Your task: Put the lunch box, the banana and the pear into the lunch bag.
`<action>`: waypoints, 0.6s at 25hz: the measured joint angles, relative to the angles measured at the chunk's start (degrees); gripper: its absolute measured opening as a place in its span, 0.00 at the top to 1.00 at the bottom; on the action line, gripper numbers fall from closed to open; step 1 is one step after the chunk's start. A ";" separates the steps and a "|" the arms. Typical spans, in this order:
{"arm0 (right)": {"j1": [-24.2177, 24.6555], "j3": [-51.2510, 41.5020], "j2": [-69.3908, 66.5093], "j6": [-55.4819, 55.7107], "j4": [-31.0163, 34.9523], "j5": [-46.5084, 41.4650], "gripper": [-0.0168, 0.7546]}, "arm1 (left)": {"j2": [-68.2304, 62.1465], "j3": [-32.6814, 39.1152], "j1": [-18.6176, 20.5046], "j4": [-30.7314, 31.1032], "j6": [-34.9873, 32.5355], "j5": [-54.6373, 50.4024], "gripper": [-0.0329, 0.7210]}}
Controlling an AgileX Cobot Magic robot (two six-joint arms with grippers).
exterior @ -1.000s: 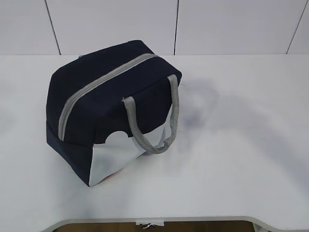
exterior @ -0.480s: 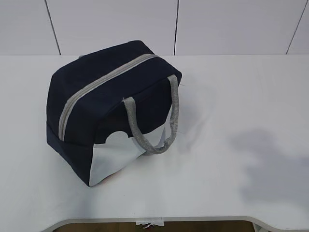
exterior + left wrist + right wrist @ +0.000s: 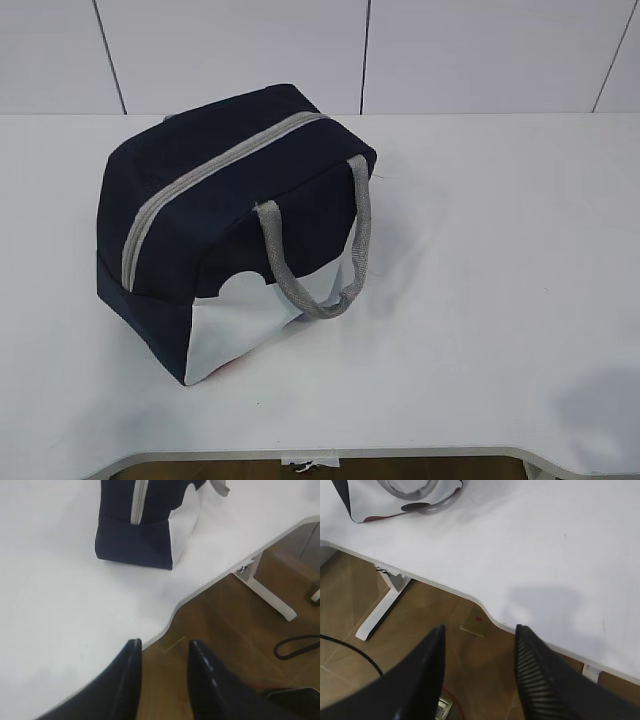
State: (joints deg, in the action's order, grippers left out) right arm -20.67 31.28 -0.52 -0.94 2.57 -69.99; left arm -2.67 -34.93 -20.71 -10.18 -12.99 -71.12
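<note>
Toward the left half of the white table [image 3: 500, 300] sits the navy lunch bag [image 3: 215, 215], zipper [image 3: 215, 165] closed, grey handle [image 3: 320, 255] drooping over its white panel. Off the table's front edge, the left gripper [image 3: 162, 655] and right gripper [image 3: 480, 640] hang apart-jawed, holding nothing.

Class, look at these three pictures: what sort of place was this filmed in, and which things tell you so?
Probably a lab or workshop test bench, not a kitchen: a bare white table with a cut-out front edge, plain white wall panels behind, a wooden floor with loose cables, and only a zipped lunch bag on it.
</note>
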 joint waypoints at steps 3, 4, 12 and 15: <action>0.00 -0.77 1.37 -0.07 -0.82 0.96 0.51 | 2.18 3.04 0.00 0.21 0.00 2.57 0.64; 0.00 -1.14 1.42 -0.07 -1.24 1.61 0.51 | 2.18 3.41 0.00 0.39 0.04 4.07 0.64; 0.00 -2.53 1.51 0.03 -2.57 3.61 0.51 | 2.18 4.79 0.00 3.41 5.20 6.68 0.64; 0.00 -2.61 1.51 0.03 -2.57 3.94 0.51 | 2.18 4.79 0.00 3.76 5.46 6.95 0.64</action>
State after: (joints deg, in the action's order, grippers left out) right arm -20.67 28.67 0.99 -0.91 0.00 -66.05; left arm -0.49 -30.13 -20.71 -6.43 -7.53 -64.17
